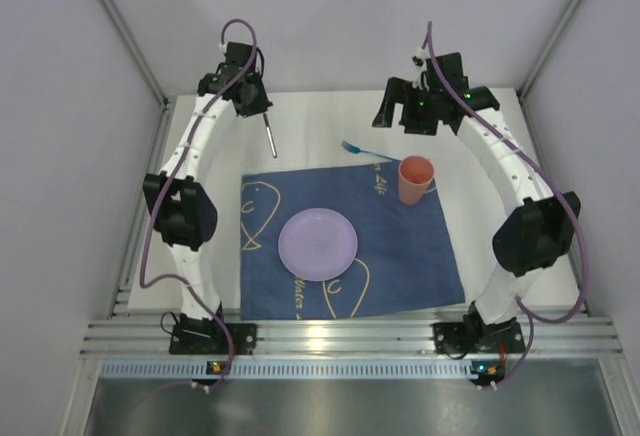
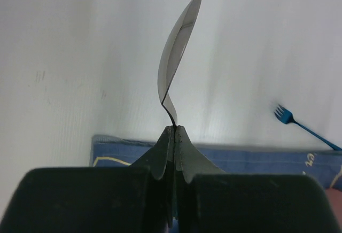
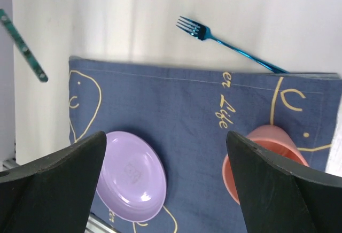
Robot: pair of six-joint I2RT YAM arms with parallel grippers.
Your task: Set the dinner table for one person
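The left gripper [image 2: 175,130] is clamped on a silver table knife, holding it above the dinner table [image 1: 320,121] just past the far-left corner of the blue cloth [image 1: 400,256]. The right gripper [image 3: 165,134] hangs with its fingers spread wide. A lilac plate [image 1: 317,243] sits mid-cloth. Farther back, a pink cup [image 1: 415,178] stands at the cloth's far-right corner. Beyond it, a blue fork [image 3: 224,43] lies on the bare table, its handle reaching the cloth's edge.

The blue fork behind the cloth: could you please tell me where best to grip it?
Take the fork mid-handle from straight above, closing across it: it lies flat on the table, its handle thin and straight, the middle clear of the cloth and cup.
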